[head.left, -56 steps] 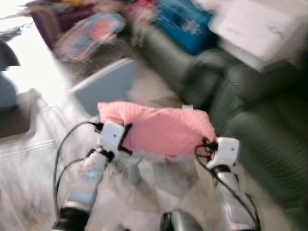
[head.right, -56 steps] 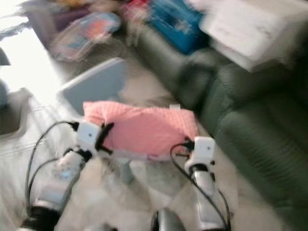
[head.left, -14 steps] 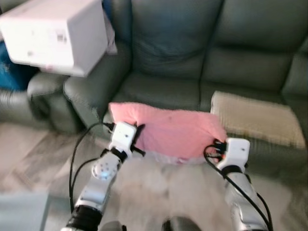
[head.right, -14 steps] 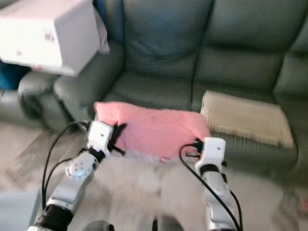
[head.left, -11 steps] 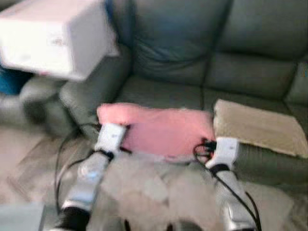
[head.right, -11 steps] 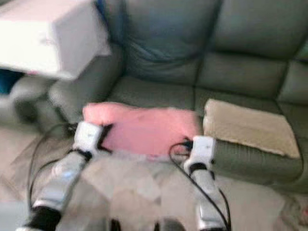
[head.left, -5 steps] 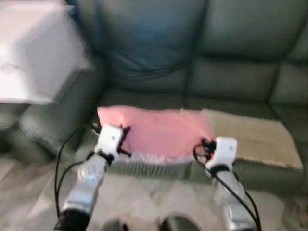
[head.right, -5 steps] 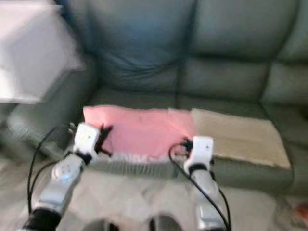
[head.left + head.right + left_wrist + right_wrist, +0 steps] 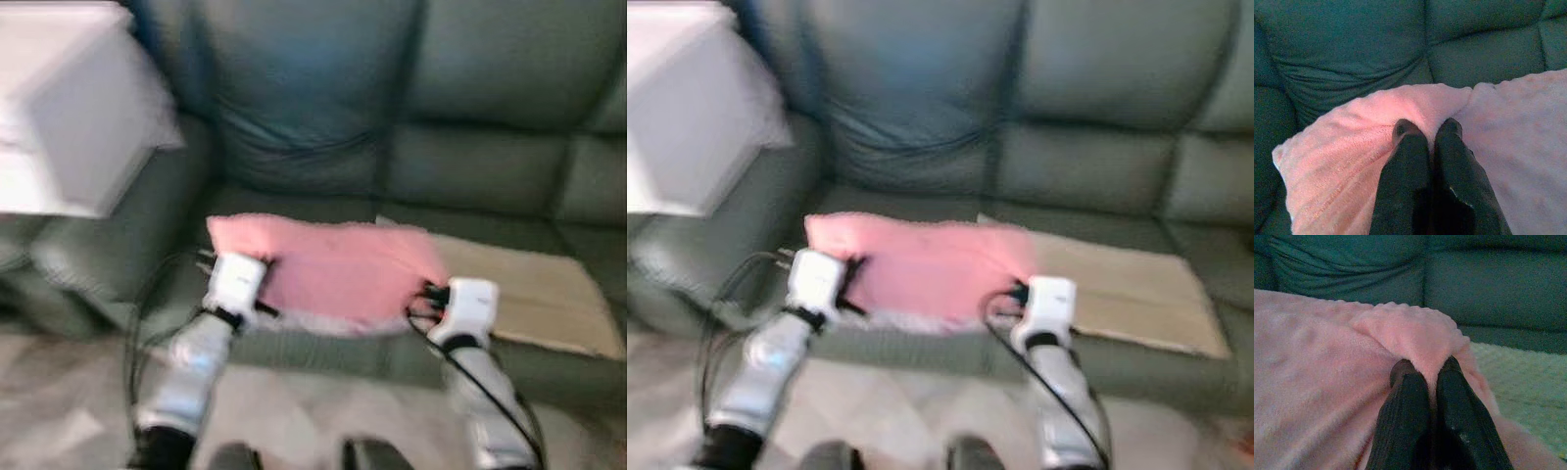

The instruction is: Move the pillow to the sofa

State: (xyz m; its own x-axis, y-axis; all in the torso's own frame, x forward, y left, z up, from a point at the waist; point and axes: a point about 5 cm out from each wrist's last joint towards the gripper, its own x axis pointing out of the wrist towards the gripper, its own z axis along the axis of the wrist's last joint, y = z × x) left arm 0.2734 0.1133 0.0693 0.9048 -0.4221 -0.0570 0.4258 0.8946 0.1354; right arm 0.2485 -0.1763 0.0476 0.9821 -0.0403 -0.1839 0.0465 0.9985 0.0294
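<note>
A fluffy pink pillow (image 9: 333, 269) hangs between my two arms, over the front of the dark green sofa (image 9: 323, 108) seat. My left gripper (image 9: 263, 284) is shut on the pillow's left end, its black fingers (image 9: 1413, 147) pinching the pink fabric. My right gripper (image 9: 429, 292) is shut on the right end, where its fingers (image 9: 1447, 379) press into a fold of the pillow (image 9: 1327, 372). Whether the pillow rests on the seat or stays just above it is unclear in the blur.
A beige mat (image 9: 529, 289) lies on the sofa seat to the right of the pillow. A large white box (image 9: 73, 108) sits on the sofa's left armrest. Pale floor (image 9: 59, 431) lies under my arms.
The camera has kept shifting as I stand close to the sofa. The pillow stays held at both ends and now overlaps the left edge of the beige mat.
</note>
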